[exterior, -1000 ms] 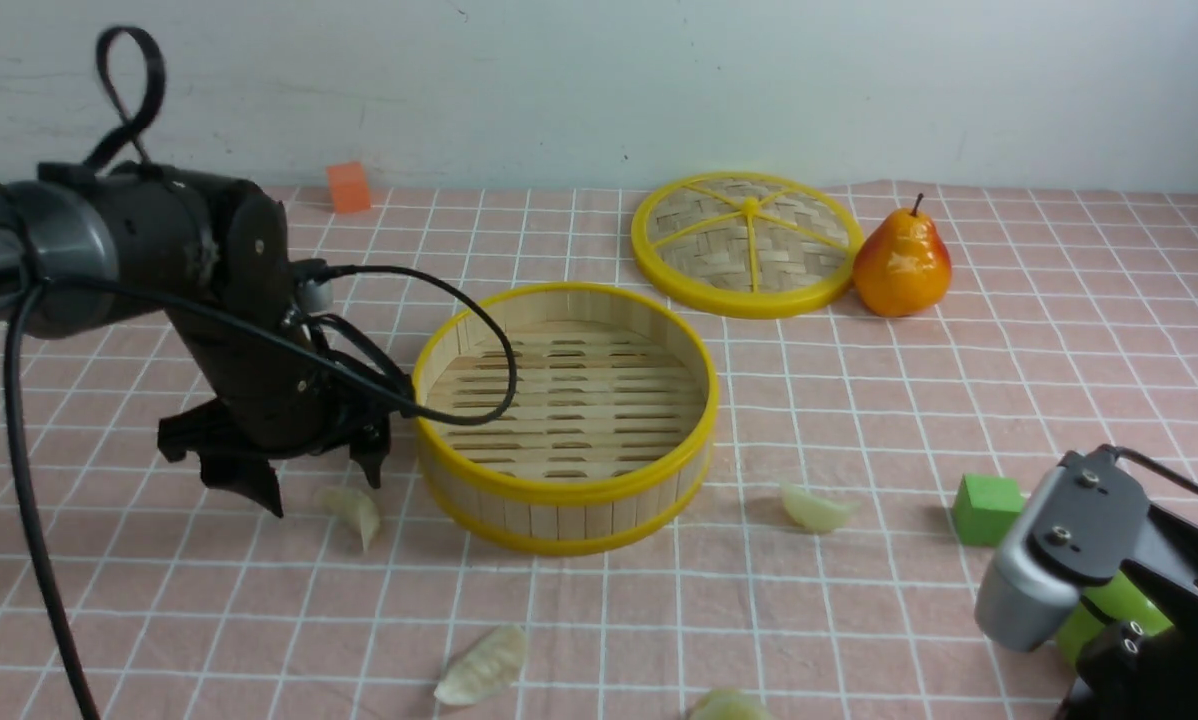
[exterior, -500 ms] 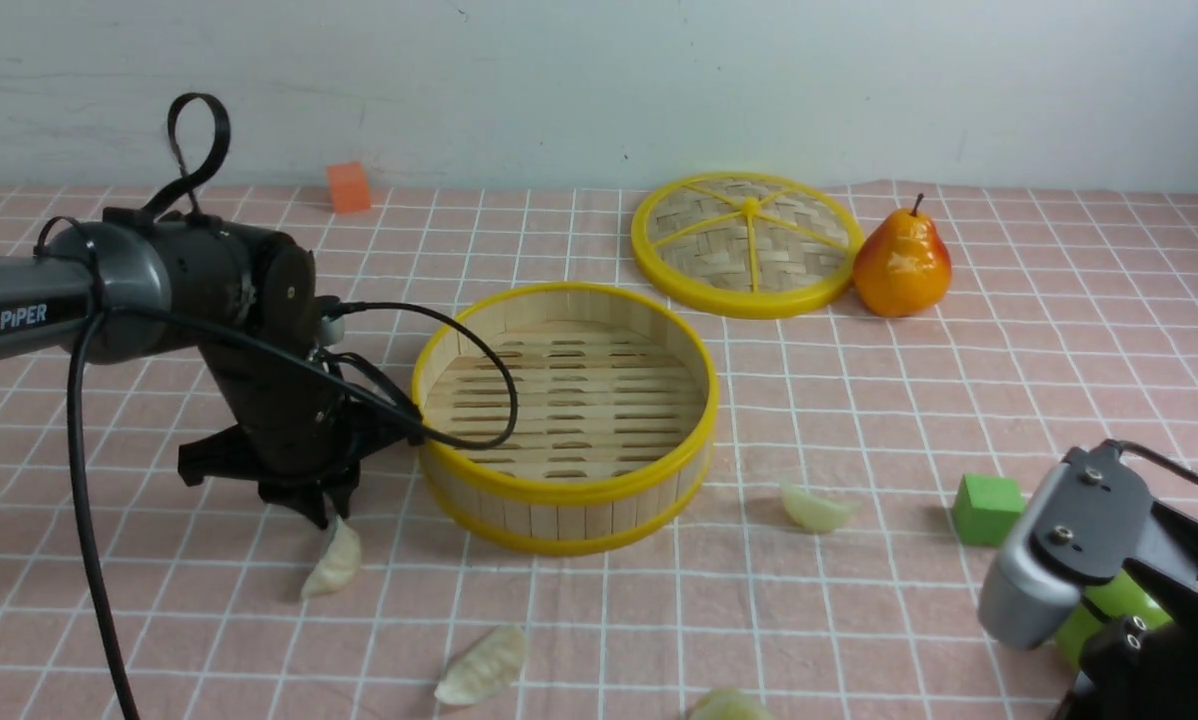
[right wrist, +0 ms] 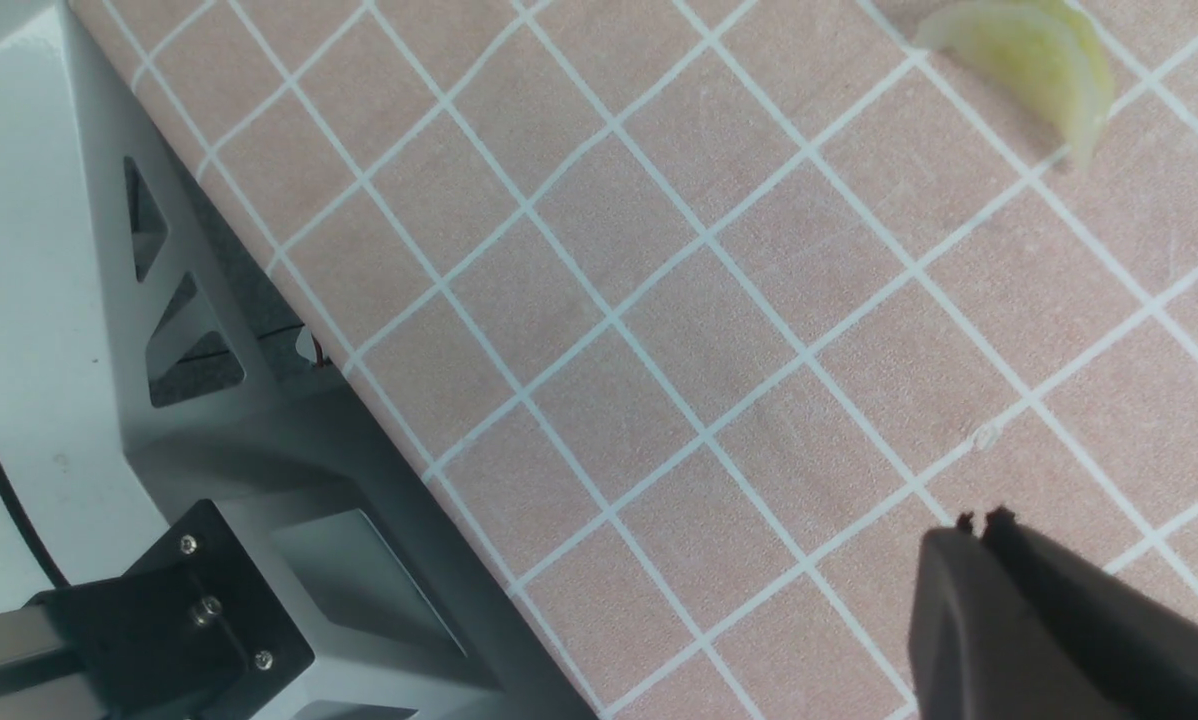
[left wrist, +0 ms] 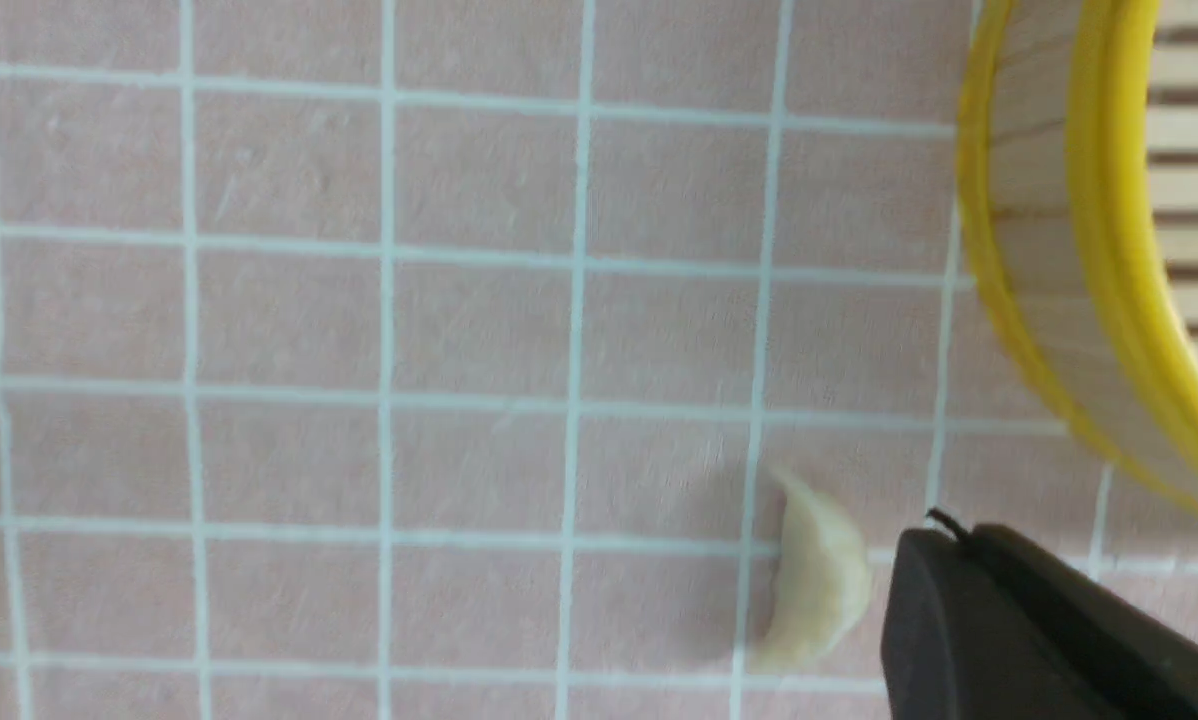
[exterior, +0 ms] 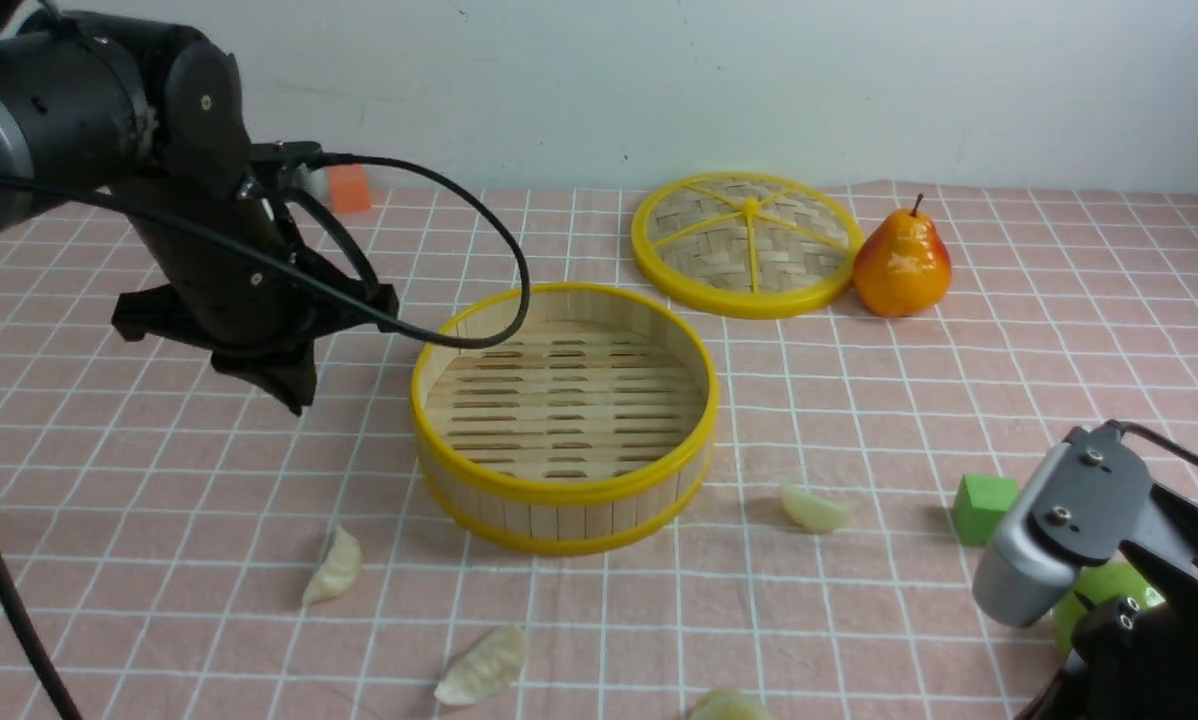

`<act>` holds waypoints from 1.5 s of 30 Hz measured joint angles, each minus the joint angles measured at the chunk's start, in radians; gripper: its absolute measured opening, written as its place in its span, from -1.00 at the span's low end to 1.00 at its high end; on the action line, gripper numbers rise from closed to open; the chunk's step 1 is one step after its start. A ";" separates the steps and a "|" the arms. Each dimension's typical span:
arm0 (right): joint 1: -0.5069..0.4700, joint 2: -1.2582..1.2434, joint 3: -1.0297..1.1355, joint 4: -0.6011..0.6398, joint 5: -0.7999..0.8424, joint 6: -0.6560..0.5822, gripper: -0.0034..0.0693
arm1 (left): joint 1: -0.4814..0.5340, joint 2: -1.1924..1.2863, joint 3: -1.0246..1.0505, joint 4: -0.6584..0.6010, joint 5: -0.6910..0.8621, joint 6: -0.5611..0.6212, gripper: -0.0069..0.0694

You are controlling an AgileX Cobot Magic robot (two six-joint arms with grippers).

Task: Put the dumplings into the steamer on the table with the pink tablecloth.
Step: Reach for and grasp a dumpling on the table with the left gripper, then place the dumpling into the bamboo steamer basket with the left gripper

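Dumplings (exterior: 481, 665): all four loose on table (exterior: 859, 620), none in steamer (exterior: 559, 495) | right fingers (right wrist: 999, 600): pressed together, empty, high by near edge | left fingers (exterior: 289, 385): pressed together, empty, high just left of steamer | risk: shoving a dumpling aside if lowered unopened; dragging steamer with slack cable (exterior: 504, 230) hanging close

Left gripper (exterior: 295, 392): raised from just over the surface (exterior: 159, 520) to well above it, jaws together, empty. Dumpling (exterior: 335, 566): shifted from near the steamer (exterior: 559, 495) wall toward the robot, now lying free.
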 joint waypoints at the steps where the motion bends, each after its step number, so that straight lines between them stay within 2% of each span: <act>1: 0.000 0.000 0.000 0.000 0.000 0.000 -0.85 | -0.006 -0.012 0.010 0.001 0.021 0.008 -0.86; 8: 0.000 0.000 0.000 0.000 -0.002 0.000 -0.85 | -0.110 -0.105 0.175 -0.010 0.034 0.023 -0.86; 13: 0.000 0.000 0.000 0.000 -0.009 0.000 -0.83 | -0.112 -0.086 0.214 -0.009 -0.008 0.011 -0.79; 23: 0.000 0.000 0.000 0.001 -0.004 0.000 -0.79 | -0.100 0.066 0.214 0.071 -0.141 -0.029 0.38; 25: 0.000 0.000 0.000 0.001 0.002 0.000 -0.79 | -0.100 0.097 0.214 0.089 -0.154 -0.046 0.46; 27: 0.000 0.000 0.000 0.001 0.006 0.000 -0.79 | -0.099 0.120 0.214 0.094 -0.157 -0.055 0.47; 30: 0.000 0.000 0.000 0.001 0.007 0.000 -0.78 | -0.099 0.154 0.214 0.096 -0.161 -0.060 0.38; 31: 0.000 0.000 0.000 0.001 0.006 0.000 -0.78 | -0.099 0.172 0.214 0.094 -0.165 -0.060 0.20; 33: 0.000 0.000 0.000 0.001 0.001 0.000 -0.77 | -0.099 0.174 0.214 0.091 -0.172 -0.062 0.04; 34: 0.000 0.000 0.000 0.001 -0.007 0.000 -0.77 | -0.099 0.174 0.214 0.092 -0.175 -0.062 -0.23; 35: 0.000 0.000 0.000 0.001 -0.010 0.000 -0.77 | -0.099 0.174 0.214 0.092 -0.176 -0.062 -0.35; 40: 0.000 0.000 0.000 0.001 -0.028 0.000 -0.76 | -0.099 0.163 0.178 0.096 -0.148 -0.062 -0.32; 45: 0.000 0.000 0.000 0.001 -0.061 0.000 -0.74 | -0.124 0.091 -0.038 0.089 -0.045 -0.037 -0.32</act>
